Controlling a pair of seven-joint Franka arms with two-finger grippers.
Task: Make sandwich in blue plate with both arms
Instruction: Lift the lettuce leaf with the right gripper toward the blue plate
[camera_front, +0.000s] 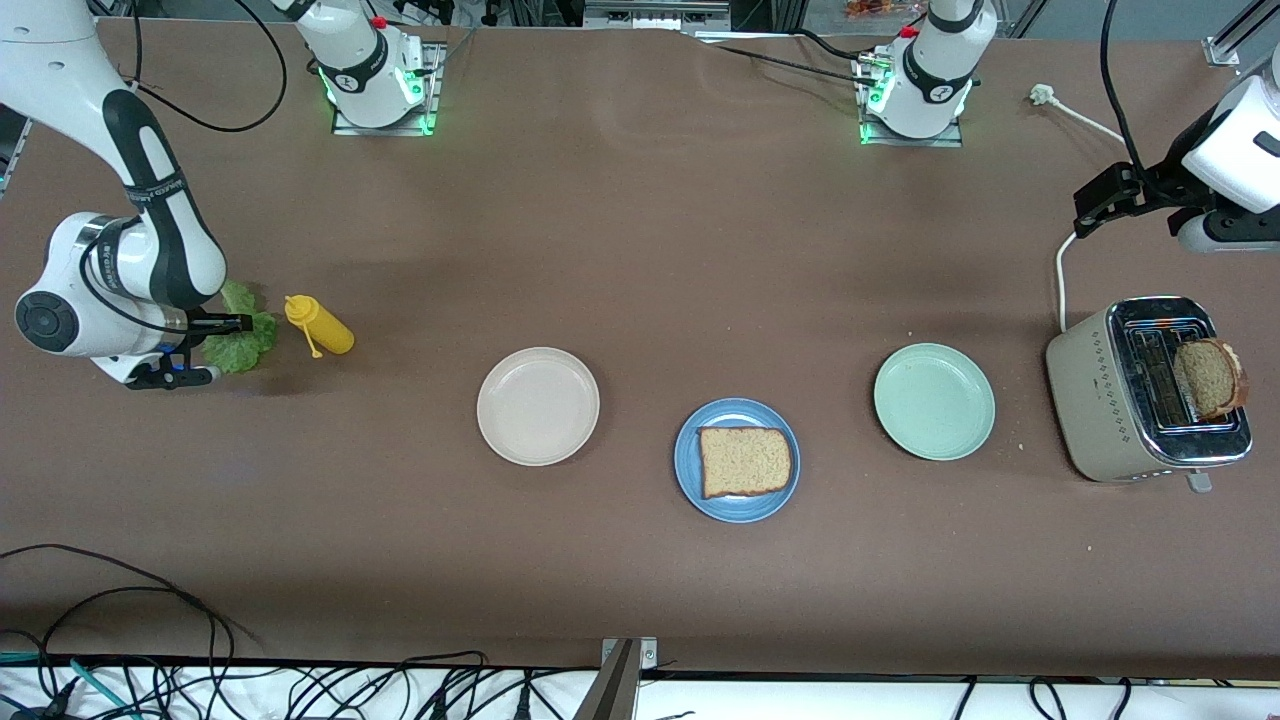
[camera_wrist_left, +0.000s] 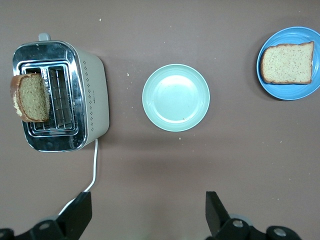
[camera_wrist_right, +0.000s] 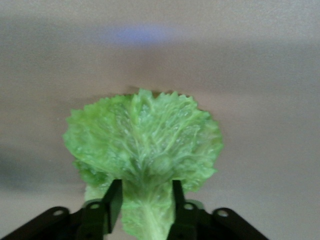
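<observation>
While the left gripper (camera_wrist_left: 145, 217) hangs spread and empty, waiting high near the toaster (camera_front: 1140, 395) with a bread slice (camera_front: 1210, 378) standing in its slot, the step in hand belongs to the right gripper (camera_wrist_right: 143, 210), down at the table at its own end, its fingers (camera_wrist_right: 112, 202) set on either side of the lettuce leaf (camera_wrist_right: 142, 145) stalk and closing on it. Whether they already pinch it I cannot tell. A good grasp likely takes the firm pale rib, not the frill, and lifts straight up, clear of the mustard bottle (camera_front: 320, 325) just beside. Well away toward the table's middle, the blue plate (camera_front: 737, 460) carries the first slice (camera_front: 745, 461), awaiting the leaf.
</observation>
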